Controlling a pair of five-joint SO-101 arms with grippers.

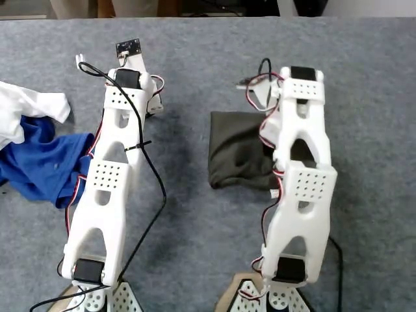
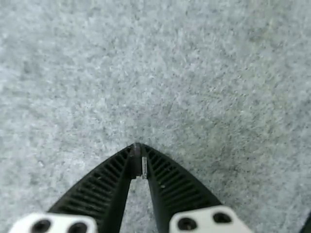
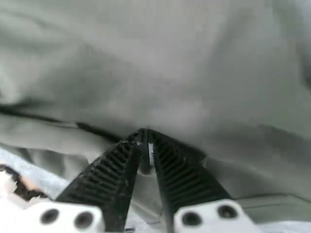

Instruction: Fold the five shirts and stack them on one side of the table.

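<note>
Left end effector [image 2: 138,156], right end effector [image 3: 146,141] closed | 3 shirts: dark [image 1: 235,149]; blue [image 1: 45,164]; white [image 1: 29,105]

**Table** [image 1: 195,58] — one flat top covered in grey, felt-like fabric with a short mottled nap.

Lying directly on it:

1. Dark shirt [image 1: 237,149] — olive-grey, folded into a rough rectangle, right of centre. Its right part is hidden under an arm.
2. Blue shirt [image 1: 45,166] — crumpled and unfolded, at the left side, running off the left edge of the high view. It is well apart from the dark shirt.
3. White shirt [image 1: 26,107] — crumpled, just beyond the blue shirt on the far side, with its near edge overlapping it.
4. Two arm bases [image 1: 91,296] — side by side at the near edge.
</note>
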